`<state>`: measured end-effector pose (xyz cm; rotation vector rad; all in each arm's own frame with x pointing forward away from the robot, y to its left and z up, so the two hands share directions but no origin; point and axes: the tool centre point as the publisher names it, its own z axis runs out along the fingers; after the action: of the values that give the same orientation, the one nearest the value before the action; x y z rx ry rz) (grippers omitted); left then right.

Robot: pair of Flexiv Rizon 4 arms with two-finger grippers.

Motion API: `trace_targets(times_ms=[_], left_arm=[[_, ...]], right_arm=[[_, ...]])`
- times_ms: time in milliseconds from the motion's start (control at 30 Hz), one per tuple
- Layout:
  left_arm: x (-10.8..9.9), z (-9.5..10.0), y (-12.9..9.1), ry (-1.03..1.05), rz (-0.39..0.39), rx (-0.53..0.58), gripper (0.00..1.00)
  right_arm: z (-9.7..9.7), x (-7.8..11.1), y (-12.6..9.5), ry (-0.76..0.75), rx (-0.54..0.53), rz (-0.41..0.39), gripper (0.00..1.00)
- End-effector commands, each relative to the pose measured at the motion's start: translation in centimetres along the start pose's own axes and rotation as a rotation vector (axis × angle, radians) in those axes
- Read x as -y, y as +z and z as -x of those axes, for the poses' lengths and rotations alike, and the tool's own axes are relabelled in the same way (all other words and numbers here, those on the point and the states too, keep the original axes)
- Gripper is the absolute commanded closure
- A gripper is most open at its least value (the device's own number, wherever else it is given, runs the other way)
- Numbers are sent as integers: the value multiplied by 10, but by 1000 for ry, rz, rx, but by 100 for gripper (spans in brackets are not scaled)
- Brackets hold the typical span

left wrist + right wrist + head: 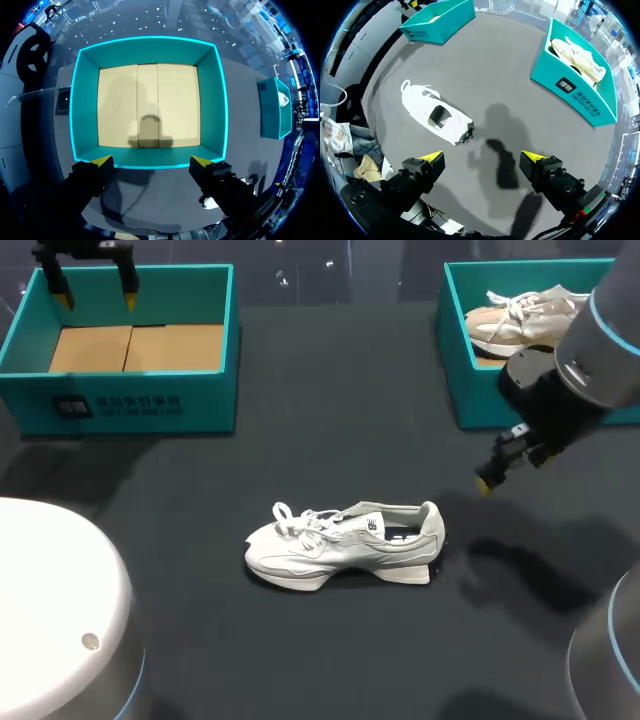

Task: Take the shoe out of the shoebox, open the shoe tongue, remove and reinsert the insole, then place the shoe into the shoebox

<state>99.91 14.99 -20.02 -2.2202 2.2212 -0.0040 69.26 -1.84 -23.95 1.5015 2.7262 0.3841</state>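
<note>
A white sneaker point(345, 543) stands on its sole in the middle of the dark table, toe to the left; the right wrist view has this sneaker point(436, 115) ahead of the fingers. My right gripper point(481, 158) hangs open above the table, right of the shoe's heel, and both yellow fingertips point(484, 483) of it show in the head view. At the back left, my left gripper point(96, 290) stands open over an empty teal shoebox point(130, 405) with a cardboard floor point(148, 105). A second teal shoebox point(462, 370) at the back right holds a beige shoe point(522, 318).
My left arm's white base point(55, 620) fills the front left corner, and a grey part of my right arm point(605, 660) sits at the front right. Open table lies around the sneaker.
</note>
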Motion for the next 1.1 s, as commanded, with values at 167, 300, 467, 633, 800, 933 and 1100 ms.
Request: trace_targets(times_ms=[167,300,467,633,800,933,1100], left_arm=[[0,0,0,0,1,1,0],[0,0,0,0,1,1,0],[0,0,0,0,1,1,0],[0,0,0,0,1,1,0],[0,0,0,0,1,1,0],[0,0,0,0,1,1,0],[0,0,0,0,1,1,0]], right_arm=[[6,12,2,-407,-446,426,0],[6,12,2,-407,-446,426,0],[15,17,15,-538,-499,551,0],[23,18,36,-600,-529,604,0],[28,23,47,-647,-521,674,0],[28,23,47,-647,-521,674,0],[28,23,47,-647,-521,674,0]])
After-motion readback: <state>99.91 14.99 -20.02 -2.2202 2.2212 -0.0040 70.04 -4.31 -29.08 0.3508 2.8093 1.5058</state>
